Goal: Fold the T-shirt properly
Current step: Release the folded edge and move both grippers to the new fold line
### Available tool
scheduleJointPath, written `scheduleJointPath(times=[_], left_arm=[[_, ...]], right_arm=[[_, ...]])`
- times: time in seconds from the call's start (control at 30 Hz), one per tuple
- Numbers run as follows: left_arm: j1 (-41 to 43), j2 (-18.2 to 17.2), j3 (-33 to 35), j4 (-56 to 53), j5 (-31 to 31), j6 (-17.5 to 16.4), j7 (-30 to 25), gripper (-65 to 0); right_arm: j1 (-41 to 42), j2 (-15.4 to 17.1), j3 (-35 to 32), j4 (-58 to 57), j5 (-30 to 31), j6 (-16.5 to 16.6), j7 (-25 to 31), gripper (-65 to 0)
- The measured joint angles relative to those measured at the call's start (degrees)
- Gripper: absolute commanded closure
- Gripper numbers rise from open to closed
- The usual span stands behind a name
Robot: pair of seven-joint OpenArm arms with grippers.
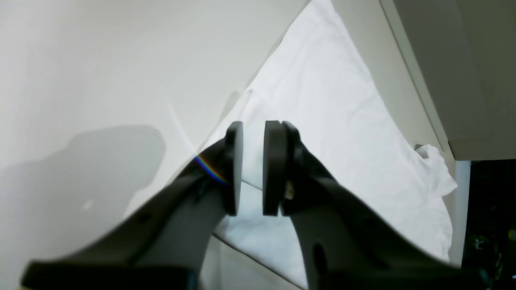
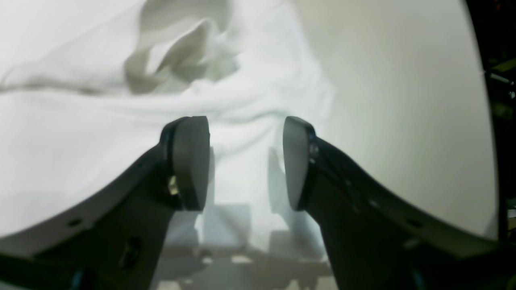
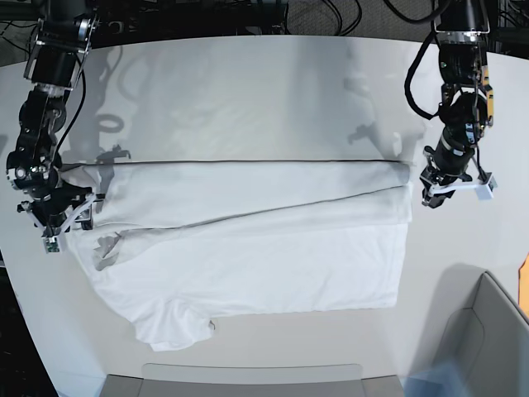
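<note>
T-shirt (image 3: 248,248) white, wrinkly, part-folded flat on worktop (image 3: 248,91). Left pincer (image 1: 253,167) nearly shut at its hem corner, empty; right pincer (image 2: 246,161) open over sleeve end.

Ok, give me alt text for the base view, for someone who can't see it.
A white T-shirt lies partly folded lengthwise on a white table, its far edge turned over toward the near side. The right claw sits at the shirt's left end and the left claw just off its right end.

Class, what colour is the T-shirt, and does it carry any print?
Plain white T-shirt, no print visible; clearest in the base view.
</note>
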Motion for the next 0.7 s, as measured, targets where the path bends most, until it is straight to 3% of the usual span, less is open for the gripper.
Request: scheduleJointPath(times=[0.1,0.2,0.33,0.7], left_arm=[[-0.48,-0.5,1.68,0.94,0.26,-0.15,0.94,-6.2],[-2.97,-0.35,3.91,0.66,0.28,0.07,5.79,-6.2],[-5.16,-0.39,6.67,0.83,0.83,-0.46,7.65,-6.2],[-5.97,-0.37,15.23,0.61,17.2,-0.11,9.2,-6.0]], right_arm=[[-1.66,-2.38,0.0,2.8,-0.22,0.02,-0.09,-29.3],[-0.96,-2.14,-0.07,2.25,0.26,0.04,0.68,-29.3],[-1.49,-1.51,-0.02,2.03,-0.57,-0.02,0.42,-29.3],[-3.67,-4.37,-0.31,-0.9,-0.37,0.02,0.26,-29.2]])
